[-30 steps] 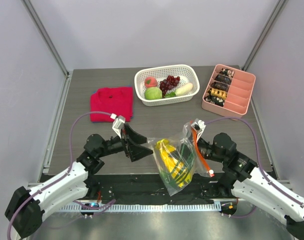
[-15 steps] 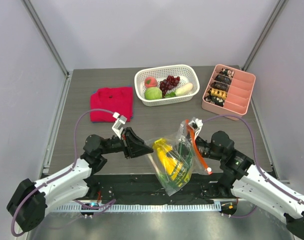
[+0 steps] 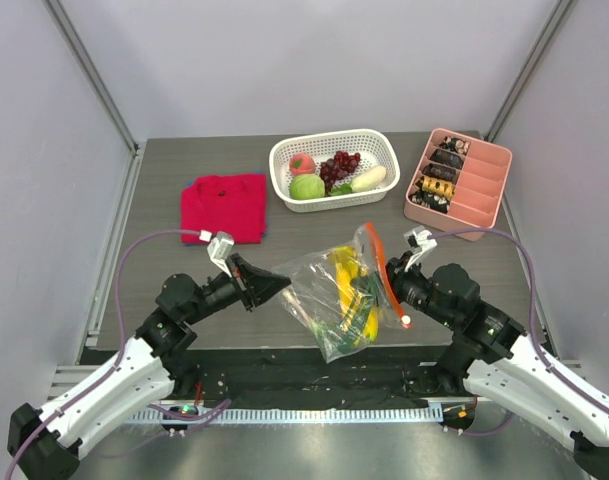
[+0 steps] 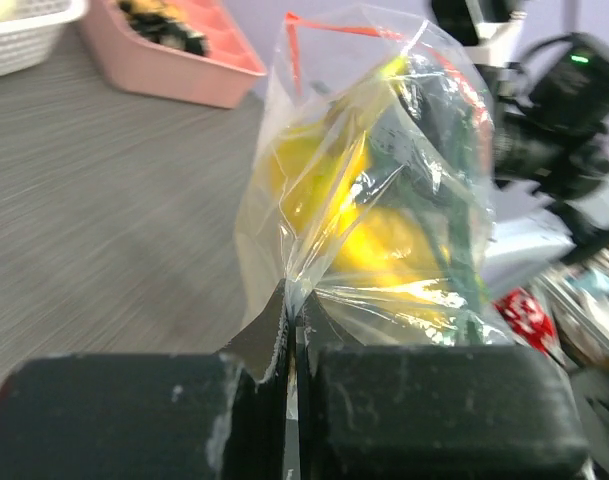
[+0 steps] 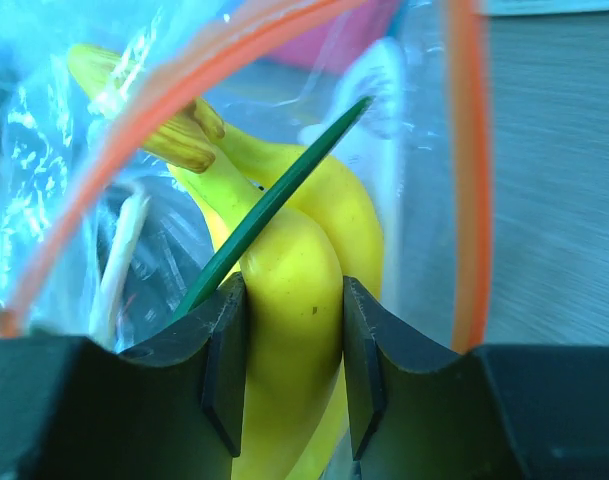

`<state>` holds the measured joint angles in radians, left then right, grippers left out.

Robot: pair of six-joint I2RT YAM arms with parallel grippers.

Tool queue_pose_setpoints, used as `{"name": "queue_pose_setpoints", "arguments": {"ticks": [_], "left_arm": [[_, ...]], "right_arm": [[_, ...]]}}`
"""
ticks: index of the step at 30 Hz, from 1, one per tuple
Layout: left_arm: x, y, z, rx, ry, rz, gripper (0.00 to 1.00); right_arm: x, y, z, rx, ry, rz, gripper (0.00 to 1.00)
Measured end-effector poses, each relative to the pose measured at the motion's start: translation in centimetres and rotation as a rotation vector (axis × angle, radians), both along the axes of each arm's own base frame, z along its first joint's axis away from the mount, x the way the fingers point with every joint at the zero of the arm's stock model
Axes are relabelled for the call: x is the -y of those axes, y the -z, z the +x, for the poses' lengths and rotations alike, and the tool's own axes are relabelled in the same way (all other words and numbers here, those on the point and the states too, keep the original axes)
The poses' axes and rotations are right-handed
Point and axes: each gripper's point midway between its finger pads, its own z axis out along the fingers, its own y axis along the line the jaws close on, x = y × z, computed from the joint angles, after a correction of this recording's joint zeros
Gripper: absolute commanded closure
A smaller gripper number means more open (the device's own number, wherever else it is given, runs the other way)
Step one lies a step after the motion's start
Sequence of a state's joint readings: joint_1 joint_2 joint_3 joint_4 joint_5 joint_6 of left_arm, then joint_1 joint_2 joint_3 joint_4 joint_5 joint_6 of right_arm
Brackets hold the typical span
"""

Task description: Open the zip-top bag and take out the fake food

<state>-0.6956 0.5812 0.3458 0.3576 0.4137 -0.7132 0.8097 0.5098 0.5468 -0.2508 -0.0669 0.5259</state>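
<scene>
The clear zip-top bag (image 3: 322, 300) hangs stretched between both grippers above the near table edge. Its orange-red zipper strip (image 3: 382, 268) gapes open toward the right arm. My left gripper (image 3: 284, 285) is shut on the bag's left plastic edge (image 4: 296, 285), which is pinched thin between the fingers. My right gripper (image 3: 391, 292) reaches into the bag's mouth and is shut on the yellow bananas (image 5: 289, 290). A green stalk (image 5: 274, 205) crosses in front of them, and the orange strip (image 5: 469, 170) loops around. More fake food inside is blurred.
A white basket (image 3: 324, 204) at the back holds a pink-red fruit (image 3: 302, 164), a green round piece, dark grapes and a white piece. A pink divided tray (image 3: 479, 185) with dark brown pieces stands back right. A red cloth (image 3: 224, 207) lies back left.
My left gripper has shut on the bag's left edge and drawn back to the left, pulling the bag taut and wider. The right gripper has kept its hold on the bananas.
</scene>
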Motion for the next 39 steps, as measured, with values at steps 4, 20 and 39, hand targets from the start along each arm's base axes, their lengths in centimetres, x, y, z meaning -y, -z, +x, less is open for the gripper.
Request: {"name": "queue_pose_setpoints", "arguments": {"ticks": [4,20,39], "left_arm": [[-1.2,2.0,2.0,-0.060,-0.139,0.060,1.00],[-3.1,9.4,6.3,-0.203,-0.388,0.215,1.00],[-2.6,9.0,7.3,-0.294,-0.388,0.352,0.18]], "right_arm": [[2.0,0.5,1.9,-0.014,0.162,-0.040,0.99],[6.9,2.3,6.4,-0.080,0.516,-0.331,0.99],[5.9,6.1,7.5,-0.146,0.514,-0.463,0.99]]}}
